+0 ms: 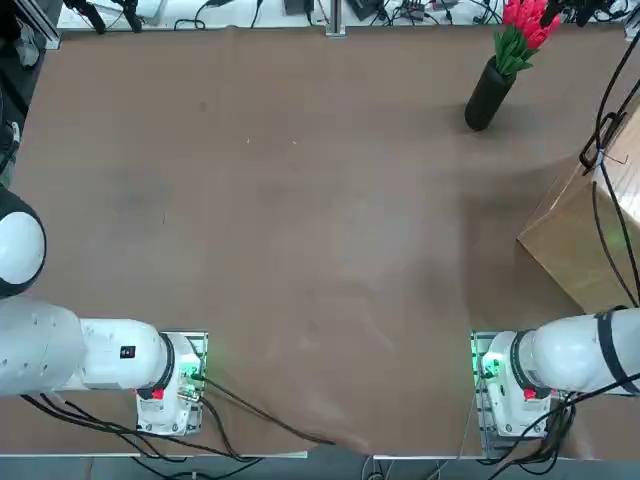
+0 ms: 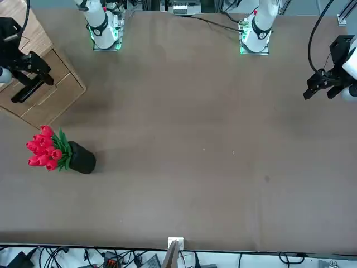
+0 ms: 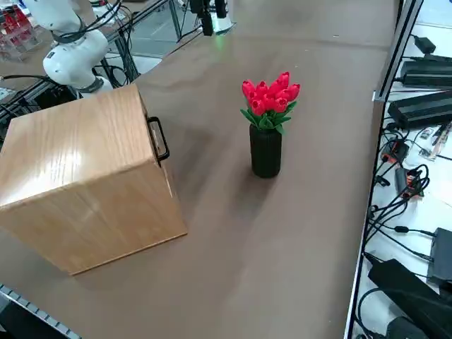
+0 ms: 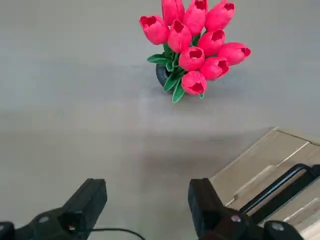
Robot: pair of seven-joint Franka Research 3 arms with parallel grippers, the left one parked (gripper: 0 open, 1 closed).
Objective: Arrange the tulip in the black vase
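Beside the wooden box (image 3: pixel 92 183), the vase (image 3: pixel 265 152) stands upright on the bench (image 3: pixel 304 233) — tulip (image 3: pixel 270 100) seated inside, stems apparently supported by its walls — while the right jaws hang apart, holding nothing.

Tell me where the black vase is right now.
The black vase stands upright on the table, tulips in it, beside the wooden box; in the right side view it is right of the box's black handle.
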